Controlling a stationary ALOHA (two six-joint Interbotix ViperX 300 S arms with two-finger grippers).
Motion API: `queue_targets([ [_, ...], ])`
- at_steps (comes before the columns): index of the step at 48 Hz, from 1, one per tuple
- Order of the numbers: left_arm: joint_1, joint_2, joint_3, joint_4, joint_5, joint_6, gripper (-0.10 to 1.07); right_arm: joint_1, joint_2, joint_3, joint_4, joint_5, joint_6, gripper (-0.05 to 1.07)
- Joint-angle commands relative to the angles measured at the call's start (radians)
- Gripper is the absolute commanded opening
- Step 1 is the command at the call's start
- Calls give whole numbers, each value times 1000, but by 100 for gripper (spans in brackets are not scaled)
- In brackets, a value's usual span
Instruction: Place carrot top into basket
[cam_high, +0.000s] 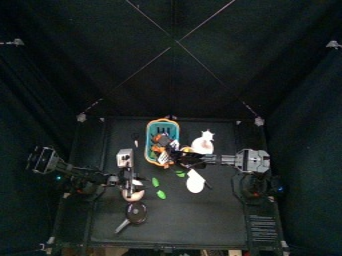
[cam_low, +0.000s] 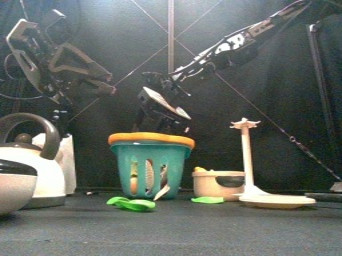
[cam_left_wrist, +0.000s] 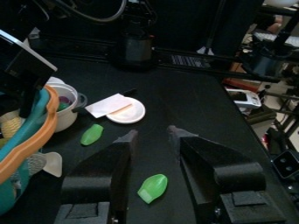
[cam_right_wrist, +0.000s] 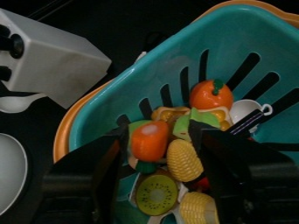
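Observation:
The teal basket (cam_high: 162, 131) with an orange rim (cam_low: 150, 140) stands at the table's middle back. In the right wrist view it (cam_right_wrist: 251, 35) holds several toy foods. Among them is an orange carrot piece with a green end (cam_right_wrist: 151, 140), lying beside a corn cob (cam_right_wrist: 184, 160) and a kiwi slice (cam_right_wrist: 156, 193). My right gripper (cam_right_wrist: 163, 166) hangs just above the basket's opening (cam_low: 166, 118) with its jaws wide apart on either side of the carrot piece, not closed on it. My left gripper (cam_left_wrist: 152, 133) is open and empty, high over the table to the basket's left (cam_high: 130, 162).
Two green leaf pieces (cam_left_wrist: 91, 134) (cam_left_wrist: 153, 187) lie on the table in front of the basket. A white plate (cam_left_wrist: 118, 108) lies nearby. A kettle (cam_low: 27, 165) stands at the left. A white stand (cam_low: 246, 160) and a small bowl (cam_low: 219, 183) stand at the right.

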Motion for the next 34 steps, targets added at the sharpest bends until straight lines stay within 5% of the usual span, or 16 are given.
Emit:
queue_targets([
  [1, 3, -6, -15, 0, -12, 0, 77, -5, -20, -12, 2, -3, -3, 98],
  [34, -3, -71, -6, 2, -38, 5, 77, 23, -32, -35, -20, -6, -14, 98],
])
